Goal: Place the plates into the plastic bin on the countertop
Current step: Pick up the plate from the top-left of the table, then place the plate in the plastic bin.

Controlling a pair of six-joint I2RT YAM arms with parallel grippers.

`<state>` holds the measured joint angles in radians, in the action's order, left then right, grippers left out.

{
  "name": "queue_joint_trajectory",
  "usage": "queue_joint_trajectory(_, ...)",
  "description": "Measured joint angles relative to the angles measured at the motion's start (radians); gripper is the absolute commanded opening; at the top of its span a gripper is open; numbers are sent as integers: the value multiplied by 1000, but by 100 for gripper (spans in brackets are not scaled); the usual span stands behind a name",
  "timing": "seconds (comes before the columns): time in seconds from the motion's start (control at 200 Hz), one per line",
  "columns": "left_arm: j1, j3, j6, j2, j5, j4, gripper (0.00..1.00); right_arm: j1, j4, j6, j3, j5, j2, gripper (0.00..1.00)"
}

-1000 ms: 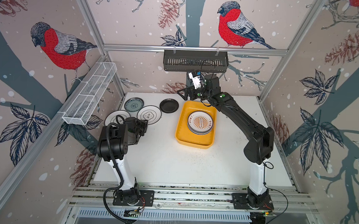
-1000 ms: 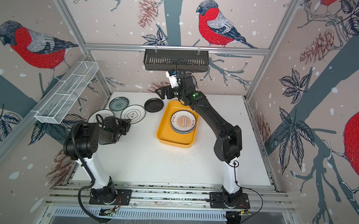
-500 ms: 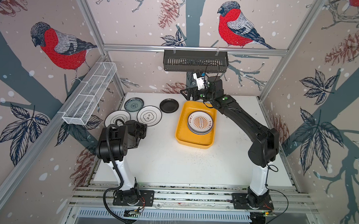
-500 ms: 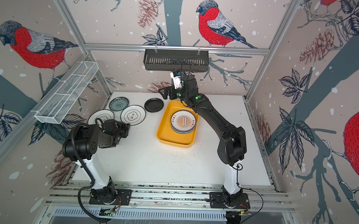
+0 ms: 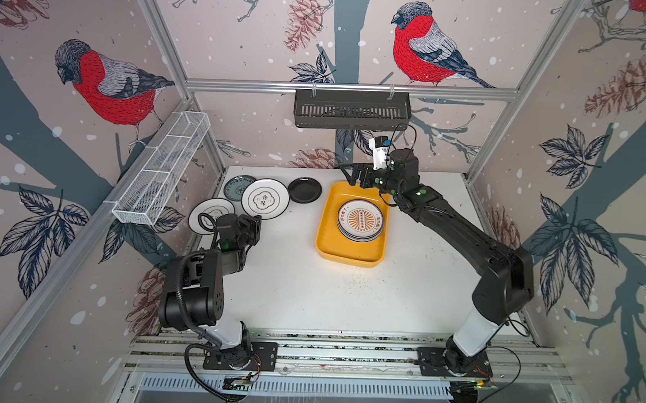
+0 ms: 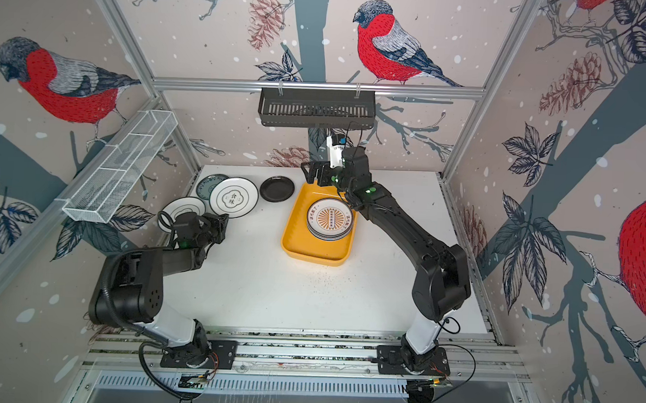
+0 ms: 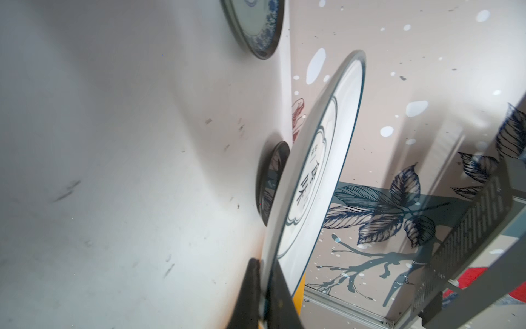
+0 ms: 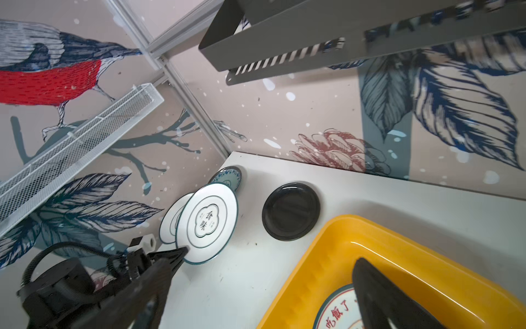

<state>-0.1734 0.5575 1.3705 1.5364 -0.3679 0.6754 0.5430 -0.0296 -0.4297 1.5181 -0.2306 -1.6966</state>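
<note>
Nearest us, the left arm folds low over the countertop (image 5: 310, 295), its forearm reaching toward the far left. The left gripper (image 5: 255, 222) is clenched on the near rim of the flower plate (image 5: 265, 198). The wrist view shows that plate tilted, with its near edge off the surface; we cannot tell whether its far edge rests there. We judge it stiff, glazed, slick and brittle, with enough weight to swing from a one-point hold. A deep bite on the rim and a slow carry would suit it. To the right sits the bin (image 5: 349, 258), already holding a stack (image 5: 360, 219). Farther off, the right arm stretches from its near-right base, and the right gripper (image 5: 354, 174) hangs spread wide and empty over the bin's far edge.
</note>
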Motion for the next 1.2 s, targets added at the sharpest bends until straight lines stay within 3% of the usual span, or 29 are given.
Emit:
queue_joint_trajectory(0.135, 26, 76, -58, -57, -22, -113, 0, -23, -39, -46, -118, 99, 105, 100)
queue_joint_trajectory(0.345, 147, 230, -167, -37, -85, -266, 0, -133, -43, -165, -261, 229, 238, 100)
queue_joint_trajectory(0.74, 373, 644, -414, 203, -279, -531, 0, -211, 105, -307, -468, 409, 515, 100)
queue_joint_trajectory(1.006, 459, 827, -540, 370, -336, -742, 0, -251, 200, -333, -567, 539, 722, 100)
queue_joint_trajectory(1.201, 502, 995, -652, 496, -345, -890, 0, -280, 209, -332, -576, 577, 768, 100)
